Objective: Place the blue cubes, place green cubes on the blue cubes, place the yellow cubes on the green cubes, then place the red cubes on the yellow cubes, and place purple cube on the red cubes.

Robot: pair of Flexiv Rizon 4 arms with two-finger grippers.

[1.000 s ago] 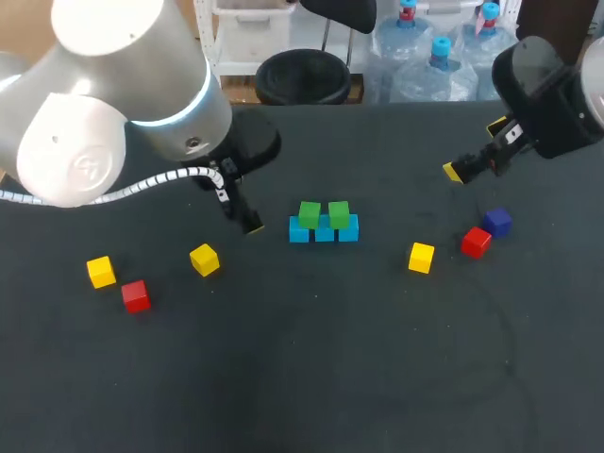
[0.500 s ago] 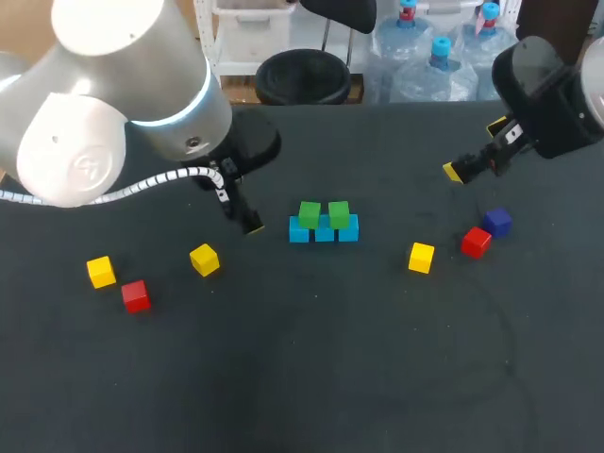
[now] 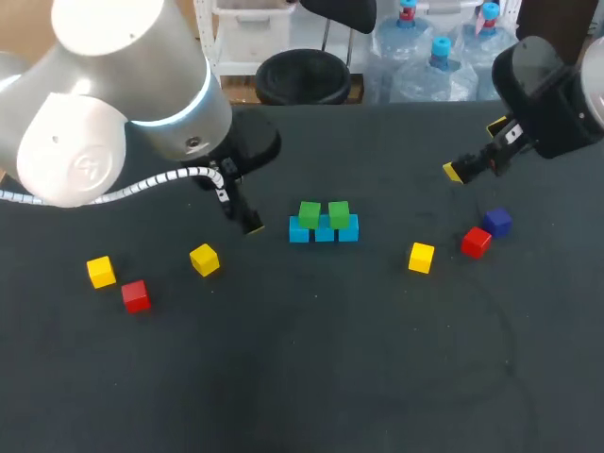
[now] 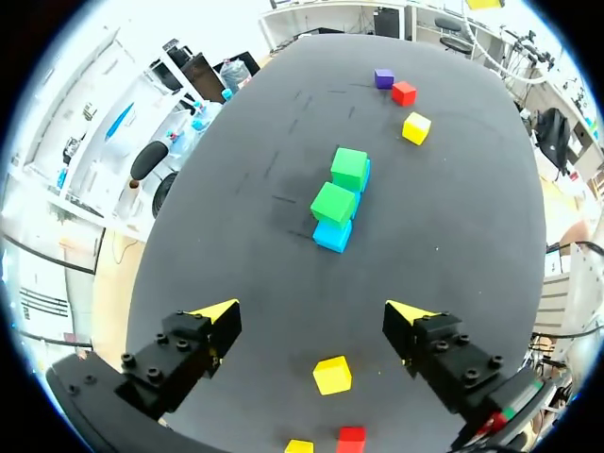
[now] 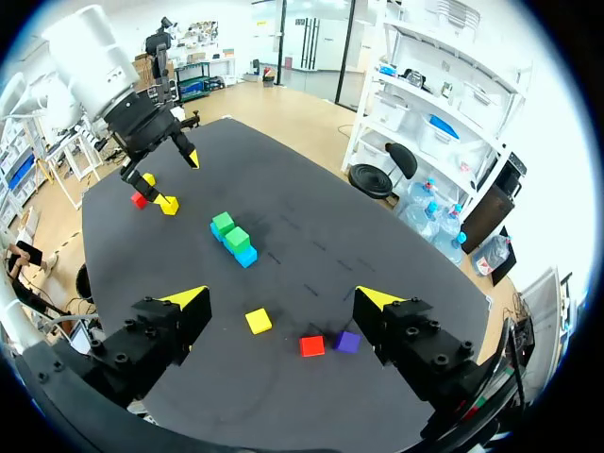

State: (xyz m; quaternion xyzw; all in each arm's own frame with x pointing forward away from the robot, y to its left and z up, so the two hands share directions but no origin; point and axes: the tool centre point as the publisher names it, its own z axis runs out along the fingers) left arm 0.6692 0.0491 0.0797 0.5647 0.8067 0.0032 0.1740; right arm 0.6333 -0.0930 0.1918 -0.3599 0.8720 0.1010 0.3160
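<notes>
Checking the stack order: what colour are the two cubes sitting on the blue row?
They are green cubes, clearest in the left wrist view.

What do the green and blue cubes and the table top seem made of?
The green cubes and blue cubes: likely painted wood or hard plastic, judging by crisp edges and flat, even colour without shine; which one cannot be told. The table top: a dark matte covering, perhaps cloth or rubber mat, with faint marks and no glare.

Nothing fancy here, just one big table (image 3: 311,377) with a dark, almost black matte top. There are a few faint scuffs and short dash marks on it. The lighting's pretty even, with no harsh glare.
</notes>
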